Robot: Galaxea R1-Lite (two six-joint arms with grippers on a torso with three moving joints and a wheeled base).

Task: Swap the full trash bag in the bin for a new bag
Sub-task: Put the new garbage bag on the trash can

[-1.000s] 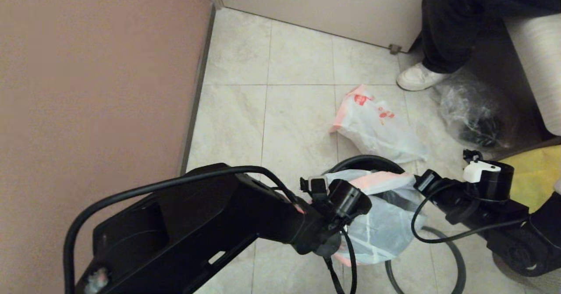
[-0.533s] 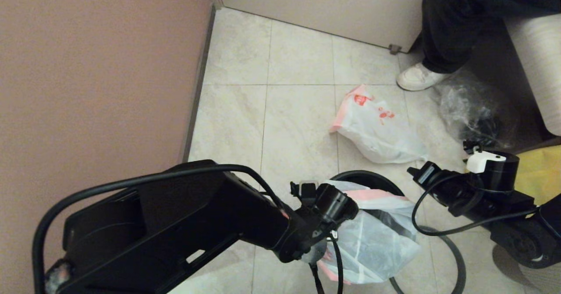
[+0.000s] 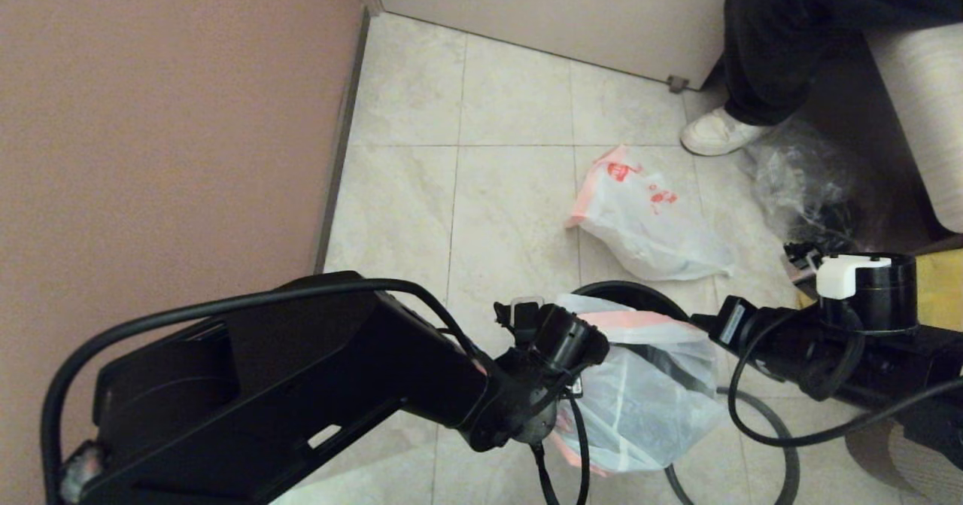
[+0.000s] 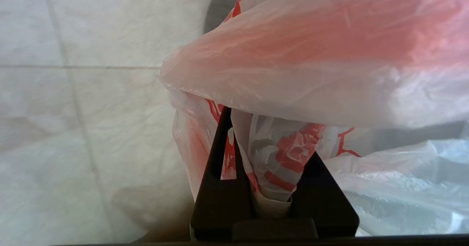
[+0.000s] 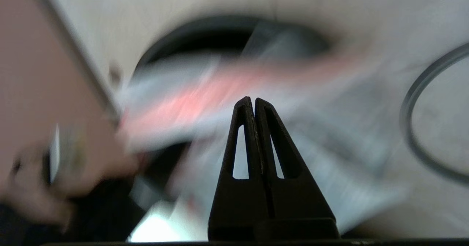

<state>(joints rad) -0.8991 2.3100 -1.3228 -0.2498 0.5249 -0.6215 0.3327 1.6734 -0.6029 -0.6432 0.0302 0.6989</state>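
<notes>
The left gripper (image 4: pixel 262 158) pinches a bunched fold of the new bag (image 3: pixel 639 392), which hangs over the bin (image 3: pixel 628 291). The right gripper (image 5: pixel 254 103) is closed and empty, beside the bin.

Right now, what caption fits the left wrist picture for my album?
Left gripper jaws pinching the new bag beside the bin.

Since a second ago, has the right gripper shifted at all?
Yes. In the head view the right gripper, shut and empty, has risen toward the camera, away from the full trash bag lying on the floor tiles.
</notes>
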